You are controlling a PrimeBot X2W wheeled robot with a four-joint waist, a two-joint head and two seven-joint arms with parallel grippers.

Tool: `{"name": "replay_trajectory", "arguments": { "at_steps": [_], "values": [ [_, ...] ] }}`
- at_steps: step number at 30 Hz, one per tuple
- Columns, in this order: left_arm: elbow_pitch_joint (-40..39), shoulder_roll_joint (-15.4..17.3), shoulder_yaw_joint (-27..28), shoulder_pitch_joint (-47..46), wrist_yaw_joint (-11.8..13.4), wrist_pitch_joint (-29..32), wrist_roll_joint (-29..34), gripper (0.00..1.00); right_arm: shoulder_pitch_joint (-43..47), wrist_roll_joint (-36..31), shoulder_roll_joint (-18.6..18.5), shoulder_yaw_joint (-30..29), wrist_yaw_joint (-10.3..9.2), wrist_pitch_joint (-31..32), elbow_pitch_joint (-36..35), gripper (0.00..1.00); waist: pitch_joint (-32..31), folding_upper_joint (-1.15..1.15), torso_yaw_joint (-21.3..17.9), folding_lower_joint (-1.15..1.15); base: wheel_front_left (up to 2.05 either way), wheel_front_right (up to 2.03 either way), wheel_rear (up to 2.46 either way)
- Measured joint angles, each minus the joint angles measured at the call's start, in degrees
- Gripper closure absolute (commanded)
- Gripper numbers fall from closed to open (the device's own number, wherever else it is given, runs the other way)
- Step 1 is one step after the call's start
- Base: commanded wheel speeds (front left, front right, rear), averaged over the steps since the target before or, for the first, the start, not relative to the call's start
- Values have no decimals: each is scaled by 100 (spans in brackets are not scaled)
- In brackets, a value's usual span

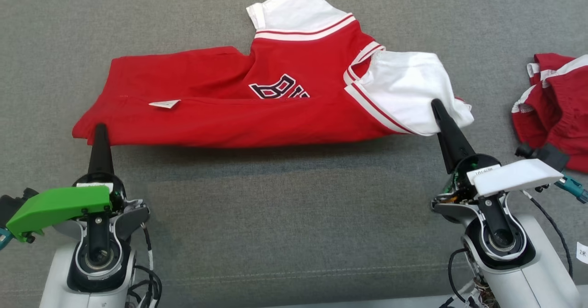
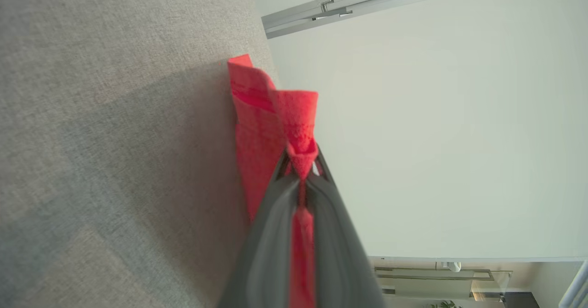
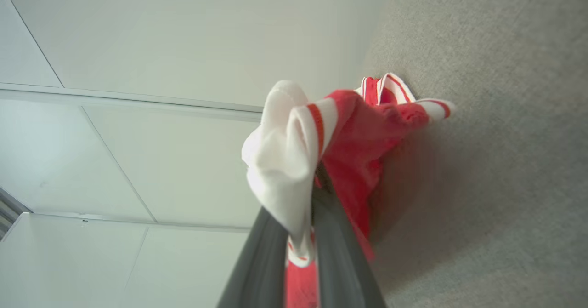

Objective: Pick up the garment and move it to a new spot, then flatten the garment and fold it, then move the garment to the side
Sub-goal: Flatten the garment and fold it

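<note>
Left gripper (image 1: 100,131): I see its jaws pinching the shirt (image 1: 220,110) at a red bottom corner.
Right gripper (image 1: 436,108): jaws clamped on the white sleeve (image 1: 404,87).
Shirt: stretched between both jaws, over the grey cushion (image 1: 275,216).

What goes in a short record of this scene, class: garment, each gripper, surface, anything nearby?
garment: red and white shirt, stretched between the grippers
left gripper: shut on its red bottom corner
right gripper: shut on its white sleeve
surface: grey fabric
nearby: second red and white garment, crumpled, at the right
</note>
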Motion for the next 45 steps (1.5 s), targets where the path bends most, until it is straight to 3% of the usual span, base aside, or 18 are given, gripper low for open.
{"name": "replay_trajectory", "arguments": {
  "at_steps": [14,20,24,27,34,36,40,45],
  "values": [
    [-1548,91,294,-28,-10,-68,60,100,-259,154,-111,-244,-18,101,-1306,100,-652,0,-80,0,0,0,0],
    [-2321,207,381,-25,148,-94,62,100,-259,265,-261,-460,-408,136,-2061,100,-746,0,-152,0,0,0,0],
    [-2517,314,265,-25,247,48,77,100,-333,266,-430,-470,-776,285,-2228,100,-610,0,-149,0,0,0,0],
    [-2529,424,143,-72,268,207,94,100,-657,226,-526,-361,-902,474,-2224,100,-457,0,-130,0,0,0,0],
    [-1658,537,-121,-1252,287,559,110,100,-2109,45,-544,-308,-966,658,-1466,100,6,0,-50,0,0,0,0],
    [-918,347,-14,-1931,287,487,45,100,-2893,-103,-441,-493,-984,581,-711,100,220,0,13,0,0,0,0],
    [-183,170,79,-2794,287,258,174,100,-3630,-299,-224,-654,-981,337,442,100,428,0,127,0,0,0,0],
    [-15,70,48,-3472,287,149,265,100,-4674,-385,-115,-502,-979,274,633,100,635,0,205,0,0,0,0]
  ]
}}
